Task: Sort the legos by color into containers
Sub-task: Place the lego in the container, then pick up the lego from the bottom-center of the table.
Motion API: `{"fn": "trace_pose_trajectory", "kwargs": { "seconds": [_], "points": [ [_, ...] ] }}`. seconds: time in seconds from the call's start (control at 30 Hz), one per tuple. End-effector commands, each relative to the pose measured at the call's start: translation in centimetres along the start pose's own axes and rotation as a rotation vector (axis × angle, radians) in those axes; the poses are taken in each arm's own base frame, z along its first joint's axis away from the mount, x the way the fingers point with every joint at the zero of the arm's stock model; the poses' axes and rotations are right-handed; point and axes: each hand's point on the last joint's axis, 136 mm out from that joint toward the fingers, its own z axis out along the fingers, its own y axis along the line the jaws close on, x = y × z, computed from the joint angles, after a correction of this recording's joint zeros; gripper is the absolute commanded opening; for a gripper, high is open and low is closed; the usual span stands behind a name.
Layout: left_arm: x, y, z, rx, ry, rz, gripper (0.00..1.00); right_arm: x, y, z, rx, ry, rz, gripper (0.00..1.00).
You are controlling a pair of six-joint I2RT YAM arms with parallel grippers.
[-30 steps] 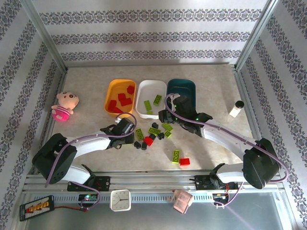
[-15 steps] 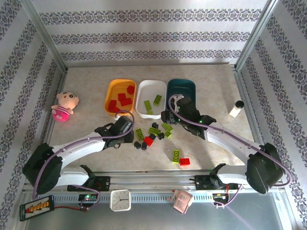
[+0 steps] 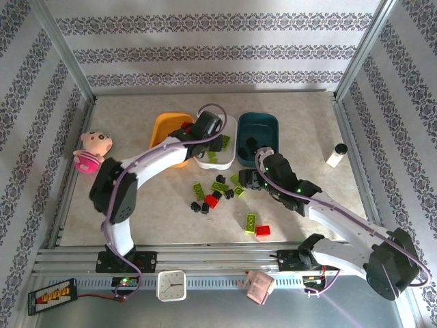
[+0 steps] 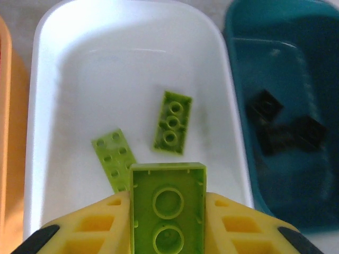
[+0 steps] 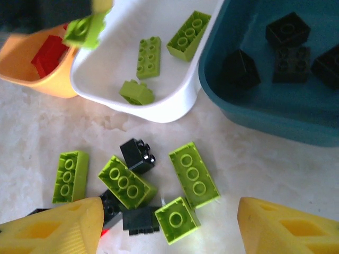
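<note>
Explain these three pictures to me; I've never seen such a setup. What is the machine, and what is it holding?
Two robot arms are bolted at the near edge of a table, each ending in a two-finger gripper. One picture looks down from above; the other two come from cameras on the wrists. The left gripper is shut on a lime green brick above the white tray, which holds other green bricks. The right gripper hangs open over loose green and black bricks. The teal tray has black bricks, the orange tray red ones. A pink doll and a white bottle sit aside.
</note>
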Motion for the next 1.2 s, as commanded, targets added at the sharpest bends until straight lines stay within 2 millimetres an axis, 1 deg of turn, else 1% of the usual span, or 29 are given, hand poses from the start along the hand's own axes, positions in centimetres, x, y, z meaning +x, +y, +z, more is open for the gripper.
{"fn": "trace_pose_trajectory", "kwargs": {
  "seconds": [0.0, 0.07, 0.17, 0.27, 0.33, 0.4, 0.47, 0.5, 0.6, 0.63, 0.7, 0.77, 0.83, 0.93, 0.97, 1.03, 1.17],
  "points": [
    [-1.2, 1.1, 2.1, -0.039, 0.030, 0.027, 0.30, 1.9, -0.6, -0.4, -0.005, 0.042, 0.036, 0.68],
    [-1.6, 1.1, 3.6, -0.042, 0.051, 0.019, 0.32, 3.1, -0.7, -0.4, -0.016, 0.075, 0.041, 0.69],
    [-1.8, 0.6, 5.5, -0.041, 0.079, 0.023, 0.40, 4.9, -0.6, -0.5, -0.035, 0.129, 0.046, 0.70],
    [-2.0, 0.1, 6.3, -0.033, 0.089, 0.020, 0.58, 6.7, -0.4, -0.6, -0.050, 0.188, 0.046, 0.70],
    [-2.4, -0.2, 6.1, -0.017, 0.084, 0.015, 0.68, 8.0, -0.4, -0.7, -0.049, 0.227, 0.047, 0.71],
    [-3.1, -0.9, 5.2, 0.016, 0.070, 0.006, 0.72, 9.0, -0.5, -0.9, -0.042, 0.257, 0.042, 0.71],
    [-4.0, -1.9, 3.5, 0.071, 0.038, -0.008, 0.77, 9.9, -0.7, -1.1, -0.023, 0.291, 0.038, 0.71],
    [-4.3, -2.4, 2.4, 0.105, 0.021, -0.016, 0.79, 10.5, -0.7, -1.3, -0.015, 0.314, 0.036, 0.70],
    [-4.6, -4.0, -1.7, 0.195, -0.050, -0.018, 0.86, 11.7, -1.3, -1.9, 0.040, 0.367, 0.026, 0.70],
    [-4.1, -4.4, -2.9, 0.221, -0.064, -0.014, 0.88, 12.0, -1.5, -2.2, 0.057, 0.378, 0.022, 0.70],
    [-3.0, -5.0, -5.2, 0.267, -0.090, -0.009, 0.98, 12.4, -1.9, -2.6, 0.092, 0.393, 0.023, 0.70],
    [-1.1, -5.2, -6.8, 0.301, -0.098, -0.007, 1.00, 12.6, -2.0, -3.0, 0.107, 0.403, 0.031, 0.69],
    [1.2, -4.7, -8.1, 0.326, -0.094, -0.018, 1.00, 12.8, -1.8, -3.2, 0.107, 0.412, 0.033, 0.69],
    [4.5, -3.5, -9.2, 0.350, -0.078, -0.049, 1.00, 12.9, -1.4, -2.9, 0.113, 0.435, 0.014, 0.69],
    [5.2, -3.0, -9.6, 0.351, -0.078, -0.059, 1.00, 13.0, -1.3, -2.7, 0.119, 0.443, 0.006, 0.69],
    [7.2, -1.6, -10.3, 0.343, -0.077, -0.075, 1.00, 13.0, -1.0, -2.0, 0.127, 0.452, -0.001, 0.69],
    [9.6, 1.2, -11.8, 0.301, -0.101, -0.096, 1.00, 13.5, -0.2, -0.7, 0.132, 0.468, 0.005, 0.69]
  ]
}}
